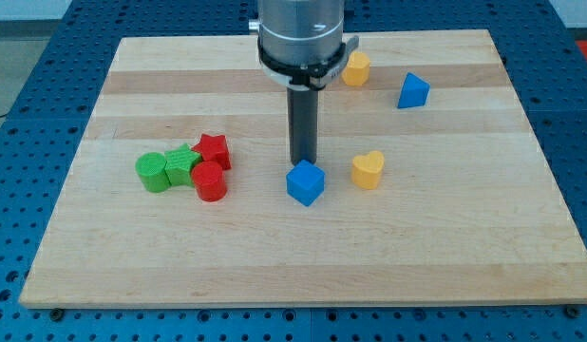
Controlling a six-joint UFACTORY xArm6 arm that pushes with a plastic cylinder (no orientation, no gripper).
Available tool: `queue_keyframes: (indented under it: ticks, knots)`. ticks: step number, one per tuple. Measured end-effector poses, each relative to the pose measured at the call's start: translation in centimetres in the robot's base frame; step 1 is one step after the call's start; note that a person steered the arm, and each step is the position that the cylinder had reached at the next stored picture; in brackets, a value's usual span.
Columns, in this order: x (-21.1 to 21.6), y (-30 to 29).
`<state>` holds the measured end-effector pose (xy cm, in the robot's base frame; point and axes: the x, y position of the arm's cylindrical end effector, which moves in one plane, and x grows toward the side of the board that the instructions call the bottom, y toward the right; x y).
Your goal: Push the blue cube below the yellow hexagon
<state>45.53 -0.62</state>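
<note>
The blue cube (306, 182) sits near the middle of the wooden board. My tip (303, 162) is at the cube's upper edge, touching it or nearly so. The yellow hexagon (356, 68) lies toward the view's top, right of the arm's body. A yellow heart (368, 169) lies just right of the blue cube.
A blue triangular block (413, 91) lies at the upper right. At the left is a cluster: a green cylinder (153, 172), a green star (181, 165), a red star (213, 150) and a red cylinder (210, 180). The board (464, 247) rests on a blue perforated table.
</note>
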Motion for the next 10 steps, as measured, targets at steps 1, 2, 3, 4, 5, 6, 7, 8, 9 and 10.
queue_keyframes:
  ticks: [1, 2, 3, 4, 5, 6, 7, 8, 9, 10]
  knots:
    - [3.2, -0.2]
    - [3.9, -0.5]
    - [2.2, -2.5]
    - [4.5, -4.6]
    - [7.1, -5.0]
    - [9.4, -5.0]
    - [11.5, -4.7]
    - [11.9, 0.0]
    - [9.9, 1.8]
    - [6.7, 1.8]
